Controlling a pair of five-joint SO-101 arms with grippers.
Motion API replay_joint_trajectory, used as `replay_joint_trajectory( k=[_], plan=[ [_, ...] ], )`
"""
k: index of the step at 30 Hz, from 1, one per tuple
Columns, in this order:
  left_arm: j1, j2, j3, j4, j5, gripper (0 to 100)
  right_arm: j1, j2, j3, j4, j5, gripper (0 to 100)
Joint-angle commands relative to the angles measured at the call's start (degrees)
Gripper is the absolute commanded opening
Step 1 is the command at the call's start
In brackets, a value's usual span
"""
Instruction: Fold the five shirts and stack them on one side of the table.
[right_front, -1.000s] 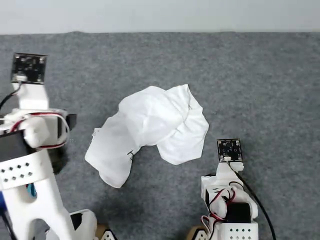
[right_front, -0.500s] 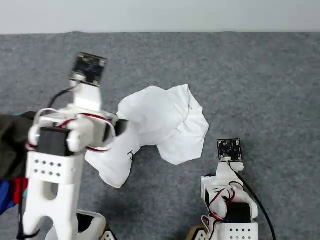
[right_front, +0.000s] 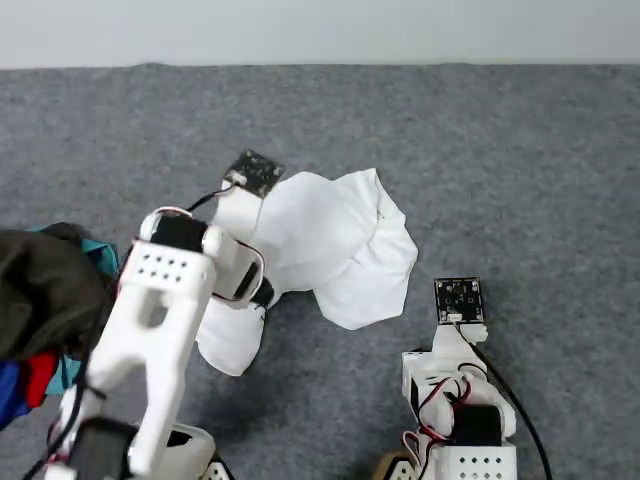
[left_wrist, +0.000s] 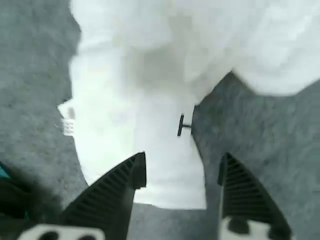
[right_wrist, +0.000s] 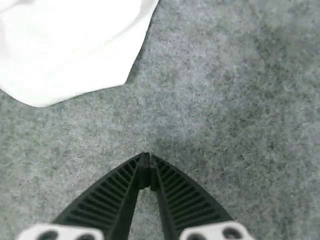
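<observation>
a crumpled white shirt (right_front: 340, 240) lies near the middle of the grey desk (right_front: 530, 170), and the left arm (right_front: 165, 300) leans over the side of it nearest a heap of dark, teal, red and blue clothes (right_front: 45, 295) at the desk's edge. the left jaws are spread wide, with a narrow lobe of the shirt lying between them in the wrist view. the right arm (right_front: 460, 410) sits at the near edge, the right jaws pressed closed over bare desk just beside the shirt's hem.
</observation>
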Motion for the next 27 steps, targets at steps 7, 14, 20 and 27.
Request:
replay_joint_trajectory(
  k=[7, 14, 20, 27],
  plan=[
    [-2.2, 16.53, -0.57, 2.11, -7.03, 23, 0.66, -0.66, 0.7, 0.13, 0.26, 0.9],
    [-2.29, 24.18, -0.66, 1.41, -7.91, 23, 0.66, -0.66, 0.7, 0.13, 0.26, 0.9],
    [-2.29, 28.66, -0.66, -1.93, -7.74, 17, 0.66, -0.66, 0.7, 0.13, 0.26, 0.9],
    [-2.29, 28.57, -2.59, -1.58, -7.74, 2, 0.66, -0.66, 0.7, 0.13, 0.26, 0.9]
  ],
)
